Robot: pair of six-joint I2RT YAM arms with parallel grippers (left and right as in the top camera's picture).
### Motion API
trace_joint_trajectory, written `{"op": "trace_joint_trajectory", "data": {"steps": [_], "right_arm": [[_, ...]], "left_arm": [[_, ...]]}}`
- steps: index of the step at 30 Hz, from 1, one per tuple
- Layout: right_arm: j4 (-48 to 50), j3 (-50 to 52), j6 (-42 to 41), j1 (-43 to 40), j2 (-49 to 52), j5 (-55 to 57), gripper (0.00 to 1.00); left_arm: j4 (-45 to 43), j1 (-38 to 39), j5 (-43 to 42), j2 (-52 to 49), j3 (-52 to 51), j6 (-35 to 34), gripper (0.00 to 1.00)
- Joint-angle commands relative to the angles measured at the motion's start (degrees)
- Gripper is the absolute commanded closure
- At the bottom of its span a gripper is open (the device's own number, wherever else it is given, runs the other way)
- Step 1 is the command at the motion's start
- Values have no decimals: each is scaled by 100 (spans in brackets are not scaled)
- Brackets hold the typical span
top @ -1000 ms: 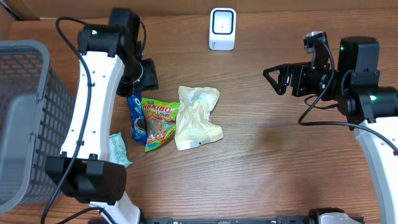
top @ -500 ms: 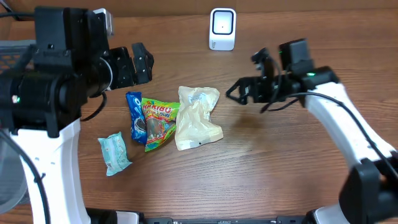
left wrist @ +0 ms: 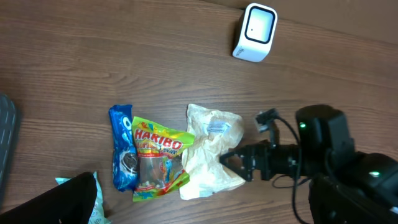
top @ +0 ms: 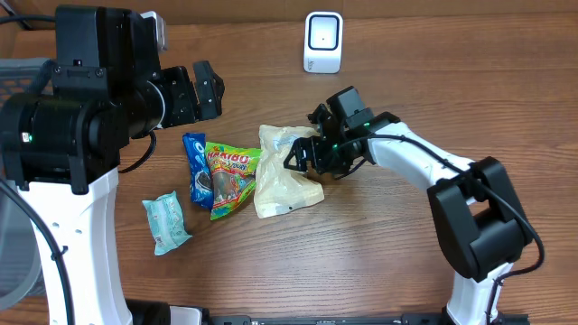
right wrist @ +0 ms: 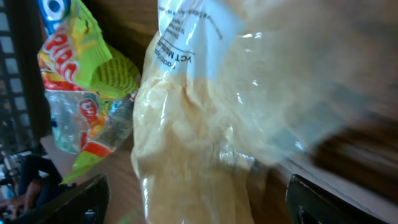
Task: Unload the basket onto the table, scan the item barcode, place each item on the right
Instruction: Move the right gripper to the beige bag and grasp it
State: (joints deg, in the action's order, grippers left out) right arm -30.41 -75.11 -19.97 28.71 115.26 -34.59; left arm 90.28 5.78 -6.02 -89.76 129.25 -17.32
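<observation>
Cream translucent plastic pouch point(top: 284, 176) – long axis far-to-near across table – sits between spread jaws of right gripper point(top: 305, 152), at pouch's right edge; left gripper point(top: 194, 90) agape, well apart.

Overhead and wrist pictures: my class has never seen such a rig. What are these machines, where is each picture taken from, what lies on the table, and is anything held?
Two robot arms sit at a wooden table, each ending in a two-finger gripper. One camera looks down from above; one rides on each wrist, giving close-ups. On the table lie a pale bag, a Haribo bag, a blue biscuit pack, a teal packet and a white scanner. The right gripper stands open with the pale bag between its jaws, not clamped. The left gripper hangs open and empty.
</observation>
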Motion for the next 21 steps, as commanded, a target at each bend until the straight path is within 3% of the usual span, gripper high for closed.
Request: {"op": "trace_joint_trajectory", "data": {"steps": [1,4,6,11,14,18,21], "right_arm": [[343,-136,-409,181,208,170,12],[708,-136,-933,249,326,605,20],[916,-136,-1325,275,409,863,30],[1051,-136,-1458,278,431,1058,48],[1040,-136,-1458,275,428,1056,74],[896,-142,-1458,114,400,861,95],[638,-142,-1440,-162,269,737,96]], "left_arm": [[-7,26,-39,17,0,85,0],[-7,24,-39,17,0,85,0],[-7,26,-39,20,0,83,0],[-7,24,-39,17,0,85,0],[-46,26,-164,17,0,-46,0],[-188,13,-42,24,2,-192,0],[-315,-109,103,42,4,-195,0]]}}
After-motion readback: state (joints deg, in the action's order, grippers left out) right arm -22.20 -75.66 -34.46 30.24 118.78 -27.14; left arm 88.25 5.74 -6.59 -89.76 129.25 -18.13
